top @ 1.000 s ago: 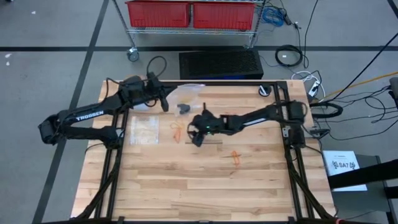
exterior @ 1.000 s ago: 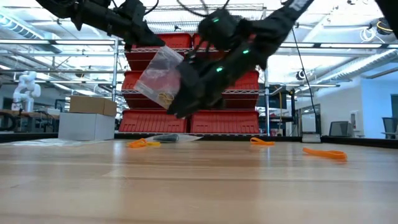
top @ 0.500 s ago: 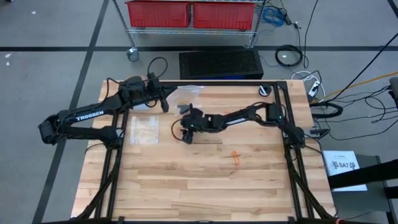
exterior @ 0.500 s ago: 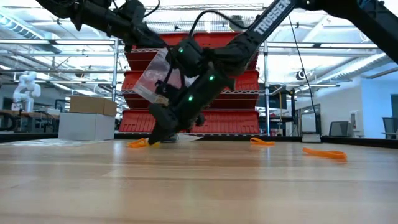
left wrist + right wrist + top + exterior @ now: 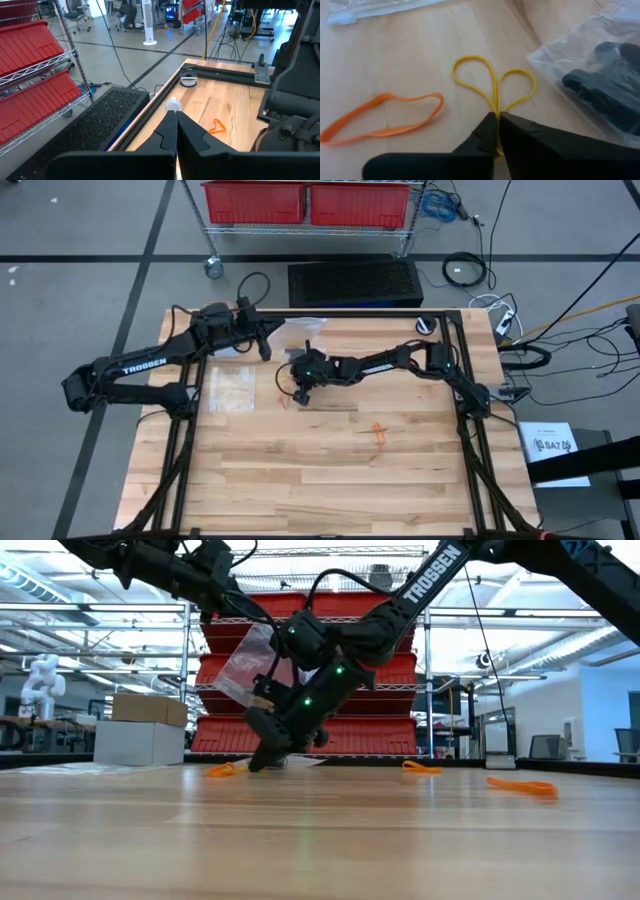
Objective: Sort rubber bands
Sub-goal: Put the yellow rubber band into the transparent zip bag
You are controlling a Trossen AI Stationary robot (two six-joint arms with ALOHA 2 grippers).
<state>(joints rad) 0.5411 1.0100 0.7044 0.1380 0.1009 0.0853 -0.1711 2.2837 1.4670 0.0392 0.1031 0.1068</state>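
Note:
A yellow rubber band [image 5: 492, 80] lies on the wood, with my right gripper [image 5: 497, 120] shut on it; the same gripper [image 5: 298, 392] is low near the table's middle, its fingertips down at the tabletop [image 5: 262, 762]. An orange rubber band [image 5: 385, 120] lies flat beside it. Two more orange bands [image 5: 420, 768] [image 5: 522, 786] lie farther right. My left gripper [image 5: 264, 348] is raised at the far left and is shut on a clear plastic bag [image 5: 245, 665] with tan bands in its bottom. My left gripper holds the clear bag by its upper edge [image 5: 258, 628]; the bag hangs below the fingers, tilted, clear of the table. My right gripper pinches the yellow band's middle [image 5: 496, 107] between its two fingers, both strands pressed together. The fingers come slanting down from the table's right. The band's two loops lie on the wood.
A clear bag of black bands [image 5: 610, 75] lies close beside the yellow band. A bag of tan bands [image 5: 230, 390] lies flat at the left. Another orange band [image 5: 378, 432] is right of the middle. The near half of the wooden table [image 5: 330, 490] shows bare wood.
My right gripper has gone down and toward the table's left edge until its fingertips reached the tabletop beside the orange band, and it has shut there on the yellow band. The left arm and its hanging bag have kept still.

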